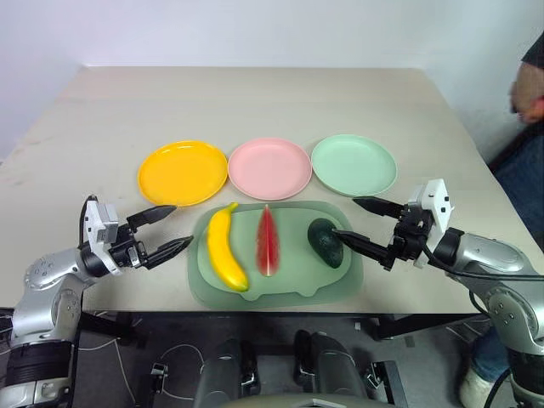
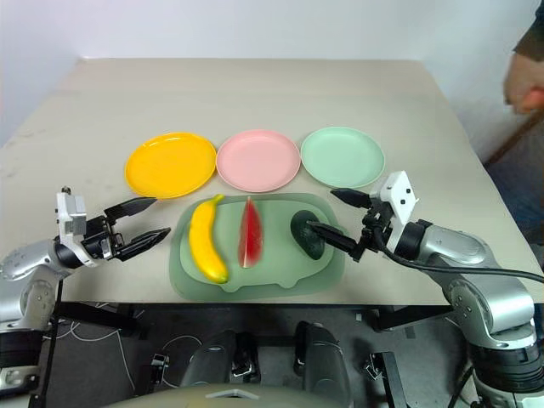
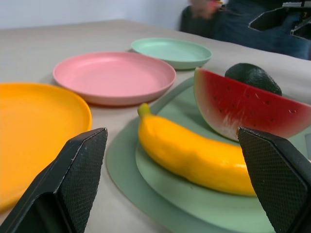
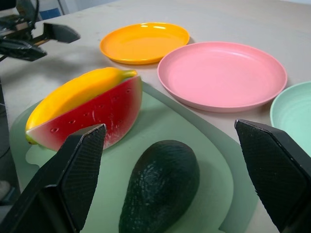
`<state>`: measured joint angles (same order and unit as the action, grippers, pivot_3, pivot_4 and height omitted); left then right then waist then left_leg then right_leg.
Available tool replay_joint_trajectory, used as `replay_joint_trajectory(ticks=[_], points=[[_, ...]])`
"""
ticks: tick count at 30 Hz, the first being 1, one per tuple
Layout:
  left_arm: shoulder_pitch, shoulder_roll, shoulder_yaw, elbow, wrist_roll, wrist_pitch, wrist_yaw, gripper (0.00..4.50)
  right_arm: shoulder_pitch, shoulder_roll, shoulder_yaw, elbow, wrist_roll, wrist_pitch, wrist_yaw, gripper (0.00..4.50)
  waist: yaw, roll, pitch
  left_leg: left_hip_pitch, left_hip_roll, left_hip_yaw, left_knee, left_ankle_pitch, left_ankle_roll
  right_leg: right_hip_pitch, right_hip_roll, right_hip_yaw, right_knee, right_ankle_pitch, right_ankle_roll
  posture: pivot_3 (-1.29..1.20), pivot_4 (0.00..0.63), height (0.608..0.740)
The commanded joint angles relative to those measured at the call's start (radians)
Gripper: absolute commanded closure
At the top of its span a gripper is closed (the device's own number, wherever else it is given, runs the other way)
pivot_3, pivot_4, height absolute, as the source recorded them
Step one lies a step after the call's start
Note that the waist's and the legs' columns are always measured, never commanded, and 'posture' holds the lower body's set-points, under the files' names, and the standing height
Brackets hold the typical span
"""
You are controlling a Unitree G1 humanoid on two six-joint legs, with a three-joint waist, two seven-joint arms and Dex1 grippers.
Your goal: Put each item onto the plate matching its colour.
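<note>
Three plates stand in a row on the table: yellow-orange [image 1: 182, 172], pink [image 1: 269, 167] and mint green [image 1: 354, 164], all bare. In front of them the yellow banana [image 1: 225, 246], the red watermelon wedge [image 1: 268, 240] and the dark avocado [image 1: 325, 241] lie side by side on a dull-green board [image 1: 280, 285]. My left gripper [image 1: 183, 224] hovers open just left of the board, pointing at the banana [image 3: 194, 155]. My right gripper [image 1: 343, 216] is open at the board's right end, its near finger close to the avocado [image 4: 160, 187]. Neither holds anything.
The board sits near the table's front edge. A person [image 1: 531, 85] stands beyond the table's right side. Bare tabletop stretches behind the plates and to their left.
</note>
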<state>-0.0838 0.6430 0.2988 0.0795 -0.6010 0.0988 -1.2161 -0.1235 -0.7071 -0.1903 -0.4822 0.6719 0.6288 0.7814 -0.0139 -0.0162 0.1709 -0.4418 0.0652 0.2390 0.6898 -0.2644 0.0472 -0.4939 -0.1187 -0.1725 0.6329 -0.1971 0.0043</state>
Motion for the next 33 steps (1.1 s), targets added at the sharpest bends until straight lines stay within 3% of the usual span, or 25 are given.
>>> replay_joint_trajectory(ticks=[1, 16, 24, 33], points=[[0.003, -0.004, 0.023, -0.047, -0.013, -0.018, 0.015, 0.02, -0.014, -0.008, -0.015, -0.010, 0.012, -0.015, 0.013, 0.00, 0.002, 0.000, 0.000, 0.000, 0.000, 0.000, 0.000, 0.000, 0.000, 0.000, 0.000, 0.000, 0.000, 0.000, 0.000, 0.00, 0.150, 0.696], [-0.034, -0.029, -0.018, -0.050, 0.000, -0.014, 0.030, 0.02, -0.015, -0.018, 0.026, -0.034, 0.023, 0.133, -0.062, 0.00, 0.001, 0.000, 0.000, 0.000, 0.000, 0.000, 0.000, 0.000, 0.000, 0.001, 0.000, 0.000, 0.000, 0.001, -0.001, 0.00, 0.150, 0.696], [-0.039, -0.021, -0.022, -0.059, -0.006, 0.005, 0.023, 0.02, -0.097, 0.061, 0.118, -0.033, -0.001, 0.207, -0.192, 0.00, -0.003, 0.000, 0.000, 0.000, 0.000, 0.000, 0.000, 0.000, 0.000, 0.000, 0.000, 0.000, 0.000, 0.001, -0.001, 0.00, 0.150, 0.696], [-0.053, -0.016, -0.028, -0.063, -0.006, 0.015, 0.027, 0.02, -0.165, 0.075, 0.212, 0.019, -0.057, 0.302, -0.253, 0.00, -0.002, 0.000, 0.000, 0.000, 0.000, 0.000, 0.000, 0.000, 0.000, 0.000, 0.000, 0.000, 0.000, 0.001, -0.001, 0.00, 0.150, 0.696]])
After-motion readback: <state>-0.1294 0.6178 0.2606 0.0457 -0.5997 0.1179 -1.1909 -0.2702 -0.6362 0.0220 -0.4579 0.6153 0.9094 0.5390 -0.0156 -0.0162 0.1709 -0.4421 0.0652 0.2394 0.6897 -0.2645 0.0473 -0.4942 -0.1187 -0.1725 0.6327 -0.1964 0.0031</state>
